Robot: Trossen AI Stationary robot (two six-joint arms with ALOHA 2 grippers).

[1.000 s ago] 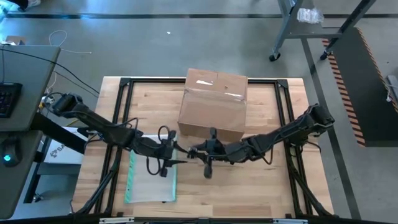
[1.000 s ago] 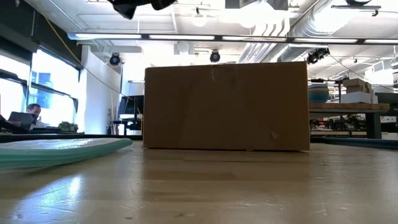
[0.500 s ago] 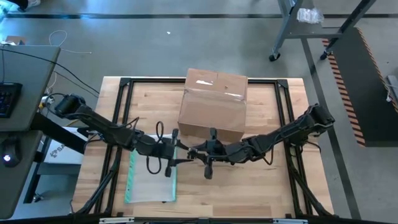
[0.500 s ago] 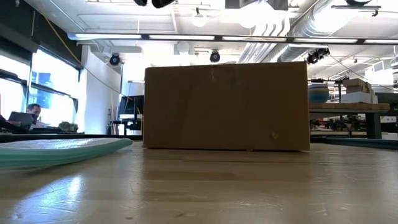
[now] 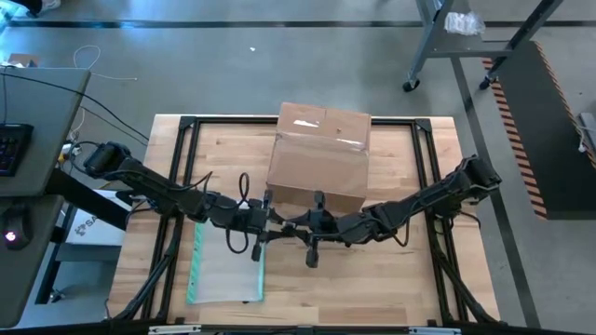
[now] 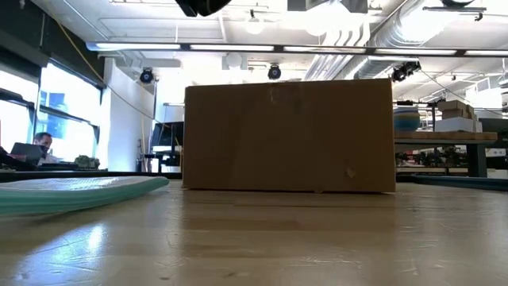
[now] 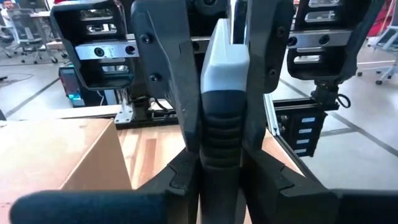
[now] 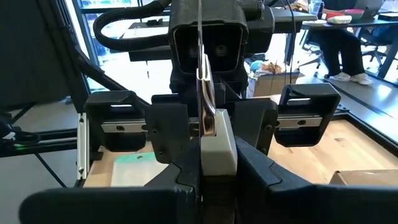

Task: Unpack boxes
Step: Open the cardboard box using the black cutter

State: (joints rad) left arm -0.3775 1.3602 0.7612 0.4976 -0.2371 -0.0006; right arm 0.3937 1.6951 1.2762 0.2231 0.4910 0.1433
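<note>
Box taped shut at 12 o'clock, unpacking not begun; left tool and right tool both clamp 1 grey-and-black cutter.

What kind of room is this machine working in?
Probably a robotics lab or workshop: exposed ceiling ducts, workbenches loaded with gear, a desk with a black keyboard, and a wooden table in a black metal frame.

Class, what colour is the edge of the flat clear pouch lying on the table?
Teal. The pouch shows its teal edge best in the high view.
</note>
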